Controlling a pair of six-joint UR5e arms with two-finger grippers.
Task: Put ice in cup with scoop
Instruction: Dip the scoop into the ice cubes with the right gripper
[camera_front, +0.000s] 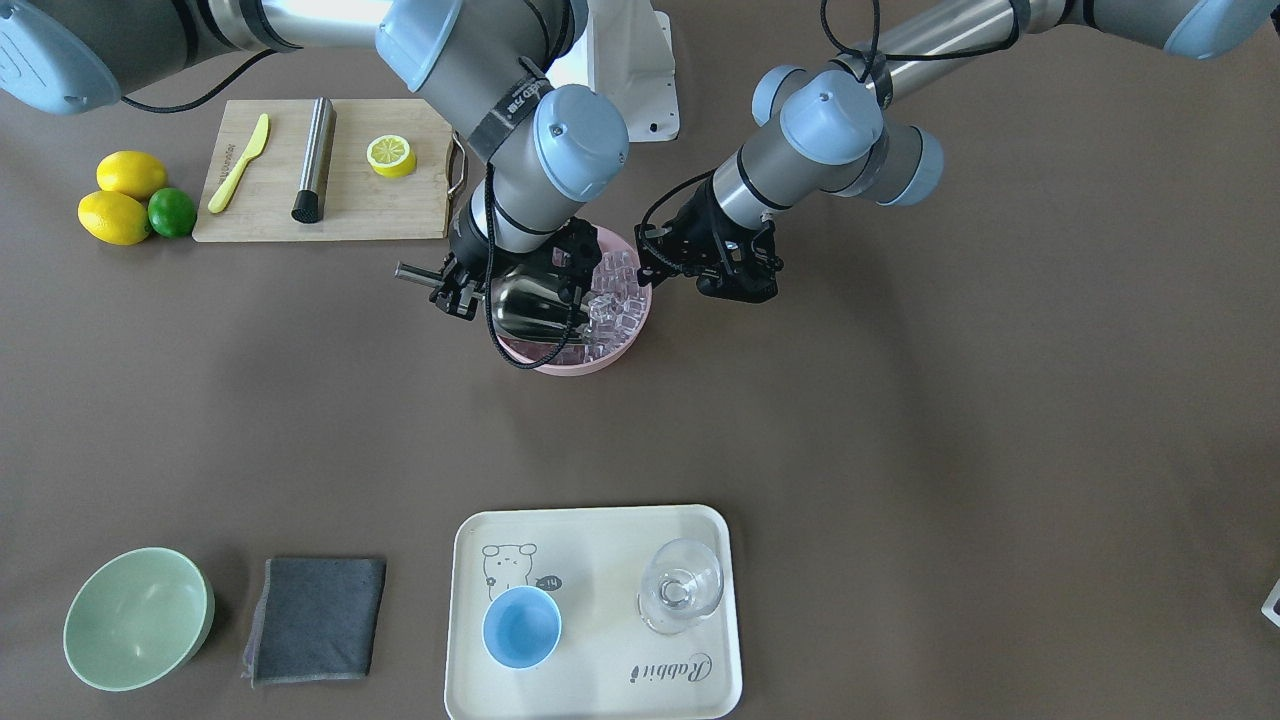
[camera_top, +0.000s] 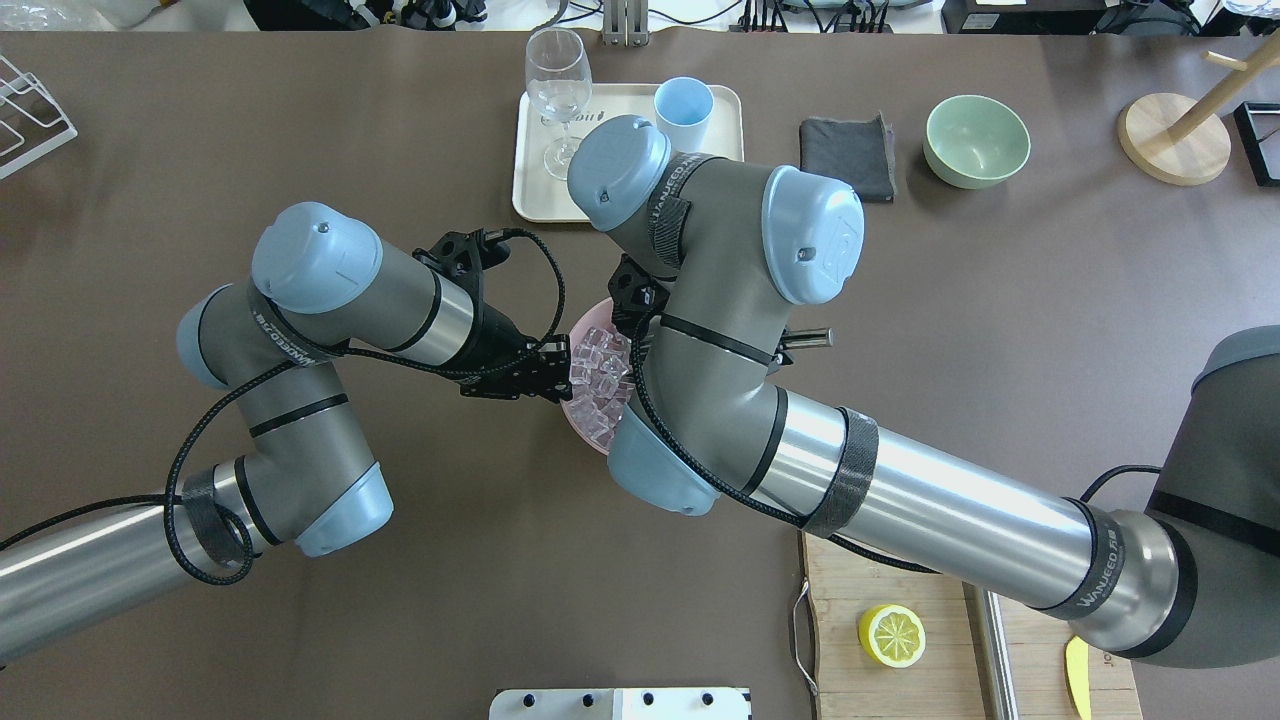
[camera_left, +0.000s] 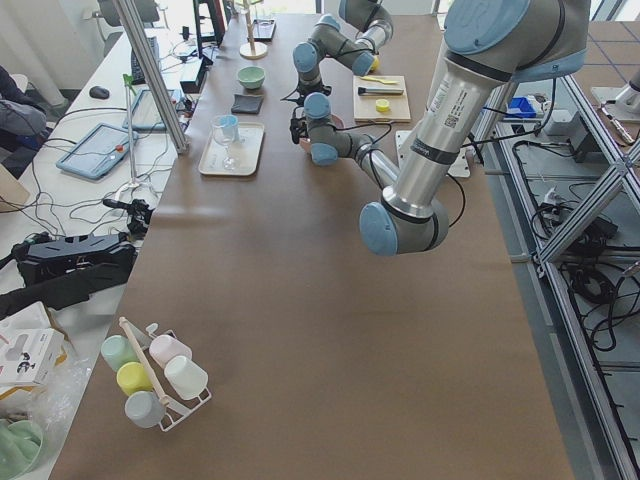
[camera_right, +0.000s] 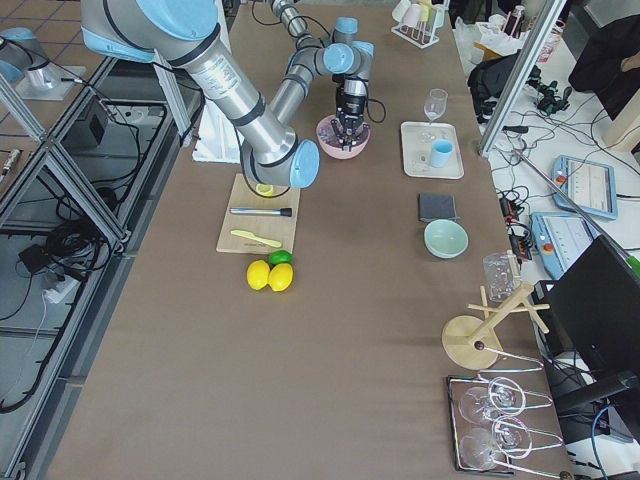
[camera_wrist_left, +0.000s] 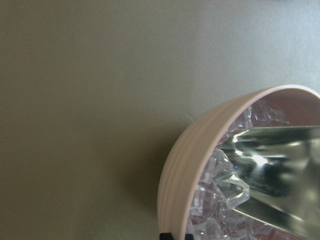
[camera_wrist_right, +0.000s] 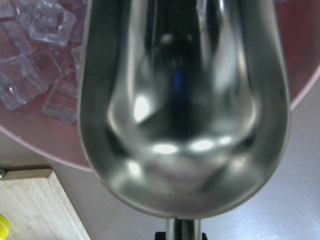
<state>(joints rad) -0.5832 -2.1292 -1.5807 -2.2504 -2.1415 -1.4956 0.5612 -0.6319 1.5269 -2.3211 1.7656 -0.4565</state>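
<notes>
1. Two grippers work at one pink bowl (camera_front: 592, 366), which you see in the middle of the table (camera_front: 900, 430) in the front view, near a corner of the board (camera_front: 350, 215).
2. Your right gripper (camera_front: 462, 290) is clamped on the scoop's handle. The end of the handle sticks out past the fingers, away from the bowl.
3. The scoop (camera_front: 530, 308) lies nearly level, with its trough inside the bowl and its mouth toward the ice (camera_front: 618, 290). In the right wrist view the trough shows bare shiny steel, and cubes lie beside it on the bowl's floor.
4. The ice is heaped in the half of the bowl nearer the left arm. In the left wrist view, cubes rest against the scoop's side.
5. Your left gripper (camera_front: 648, 268) is at the bowl's rim, on the side opposite the scoop's handle. The left wrist view shows two dark fingertips (camera_wrist_left: 166, 236) at its bottom edge, one on each side of the bowl's wall. The jaws are narrowed to a pinch on the rim.
6. The cup (camera_front: 521, 626) stands upright on the tray (camera_front: 590, 516) at the far edge of the table, well apart from the bowl. A glass (camera_front: 680, 588) stands near it on the same tray.
7. On the board you have a half lemon (camera_front: 391, 155), a knife (camera_front: 240, 162) and a rod (camera_front: 316, 158).
8. Two lemons (camera_front: 114, 217) and a lime (camera_front: 172, 212) sit just beside the board.
9. A green bowl (camera_front: 137, 617) and a cloth (camera_front: 315, 618) lie beside the tray.
</notes>
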